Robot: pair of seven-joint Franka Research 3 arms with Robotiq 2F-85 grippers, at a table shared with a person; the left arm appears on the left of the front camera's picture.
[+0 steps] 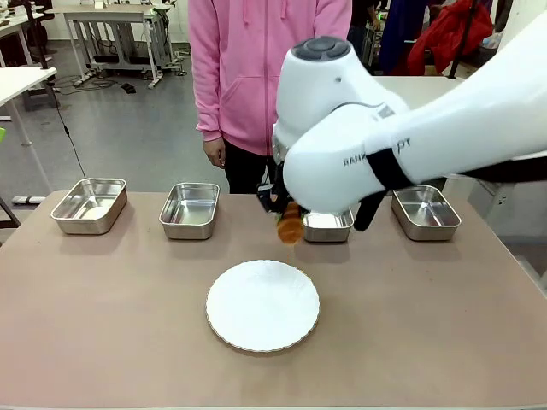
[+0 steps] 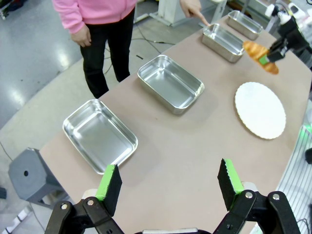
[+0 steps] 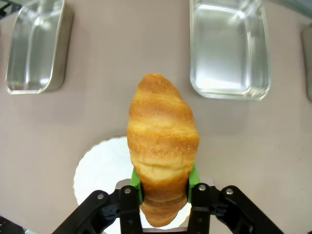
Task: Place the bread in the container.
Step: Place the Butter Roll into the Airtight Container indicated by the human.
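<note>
Front view: the right arm (image 1: 402, 137) reaches across the middle of the table (image 1: 102, 325) and covers most of its own gripper, so the jaws can't really be made out here. What does show is the croissant (image 1: 290, 224), a golden-brown lump hanging in the air just under the arm, right beside the near-left corner of the third tray (image 1: 328, 225) in the row along the far edge. That's four steel trays back there: the far-left tray (image 1: 89, 205), second tray (image 1: 190, 209), the third one and the far-right tray (image 1: 425, 211). The white plate (image 1: 262, 305) sits bare, about mid-table toward the near edge. A person in a pink hoodie (image 1: 248, 60) stands at the far side.

Left wrist view: the left gripper (image 2: 169, 184) has its jaws spread wide with nothing between the green pads (image 2: 107, 181), hovering over the table's end near the first tray. Farther off, the right gripper (image 2: 269, 57) holds the croissant clear of the table, between the plate and the third tray. The person's hand (image 2: 194, 9) points a finger at that third tray's far rim.

Right wrist view: the jaws are clamped on the croissant's lower end, green pads pressing both sides. It's ridged in bands, deep golden brown with paler stripes, tapering to a rounded tip pointing away from the camera. Below it lie the plate's scalloped edge and bare tabletop, with two trays farther up.
</note>
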